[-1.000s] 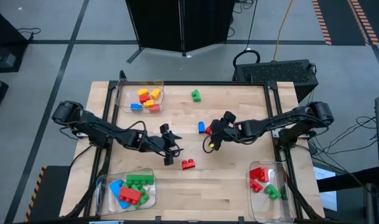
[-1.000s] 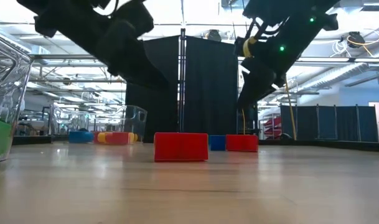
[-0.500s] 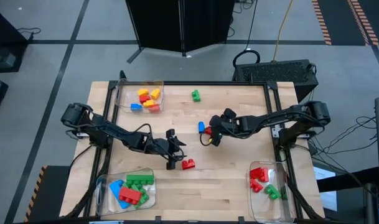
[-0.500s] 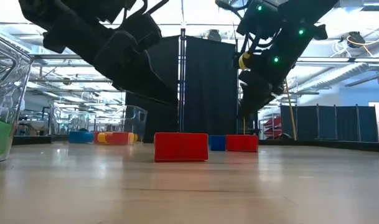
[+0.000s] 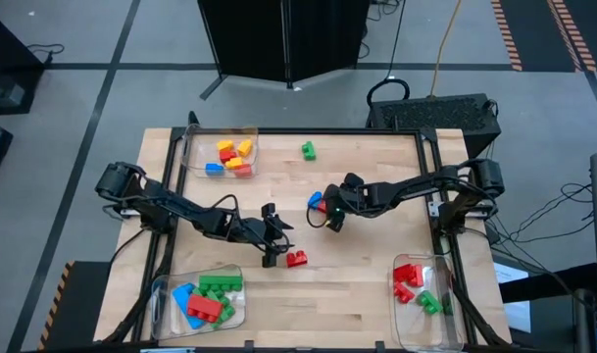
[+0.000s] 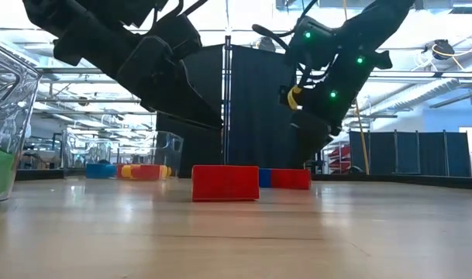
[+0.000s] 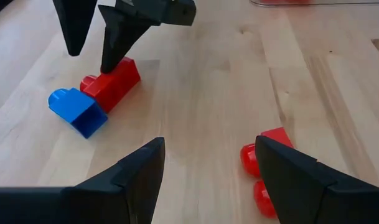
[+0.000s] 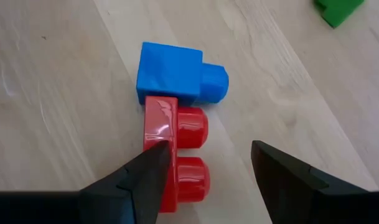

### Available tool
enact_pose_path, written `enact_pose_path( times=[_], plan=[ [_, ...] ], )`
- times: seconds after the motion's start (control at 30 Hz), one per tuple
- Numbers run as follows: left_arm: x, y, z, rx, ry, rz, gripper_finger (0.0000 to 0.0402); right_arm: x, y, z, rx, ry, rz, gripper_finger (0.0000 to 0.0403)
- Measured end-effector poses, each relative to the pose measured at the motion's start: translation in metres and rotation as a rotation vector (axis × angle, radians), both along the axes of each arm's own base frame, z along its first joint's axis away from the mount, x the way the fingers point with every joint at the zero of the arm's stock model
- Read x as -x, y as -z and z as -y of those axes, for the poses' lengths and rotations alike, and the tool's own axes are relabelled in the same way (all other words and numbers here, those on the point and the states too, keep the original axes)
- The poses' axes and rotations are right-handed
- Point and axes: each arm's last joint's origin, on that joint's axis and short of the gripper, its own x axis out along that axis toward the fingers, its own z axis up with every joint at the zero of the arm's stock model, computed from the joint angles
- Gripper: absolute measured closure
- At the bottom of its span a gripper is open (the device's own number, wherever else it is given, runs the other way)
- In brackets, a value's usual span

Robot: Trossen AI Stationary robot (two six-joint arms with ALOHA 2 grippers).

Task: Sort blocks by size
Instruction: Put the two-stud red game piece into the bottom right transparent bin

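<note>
Mostly sorted: far-left tray [image 5: 192,157] holds small blocks, near-left tray [image 5: 171,289] long ones, near-right tray [image 5: 404,324] medium. Loose: red block [image 5: 297,259] beside open, empty left gripper [image 5: 272,238]; blue block [image 5: 315,200] touching a red block [image 8: 177,155] under open, empty right gripper [image 5: 329,214]; green block [image 5: 308,150] far. Tray counts unclear.

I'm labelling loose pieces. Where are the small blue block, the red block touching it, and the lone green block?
small blue block [image 8: 170,73], right wrist view, its body
red block [image 8: 177,152], right wrist view, its body
lone green block [image 5: 308,150], high view, centre
</note>
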Motion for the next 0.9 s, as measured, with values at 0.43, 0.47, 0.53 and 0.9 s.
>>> enact_pose_path(
  times=[0.43, 0.47, 0.53, 0.9],
  plan=[
    [0.000, 0.000, -0.001, -0.008, -0.013, 0.002, 0.0151, 0.003, -0.022, -0.003, 0.010, -0.034, 0.091, 0.0181],
    [0.000, 0.000, -0.001, -0.008, -0.013, 0.002, 0.0151, 0.003, -0.023, -0.004, -0.003, -0.033, 0.099, 0.0181],
    [0.000, 0.000, -0.001, -0.008, -0.012, 0.002, 0.0151, 0.003, -0.022, -0.004, -0.029, -0.044, 0.101, 0.0181],
    [0.000, 0.000, 0.001, 0.006, 0.024, 0.003, 0.0151, -0.004, -0.013, -0.007, -0.080, -0.090, 0.104, 0.0181]
  ],
)
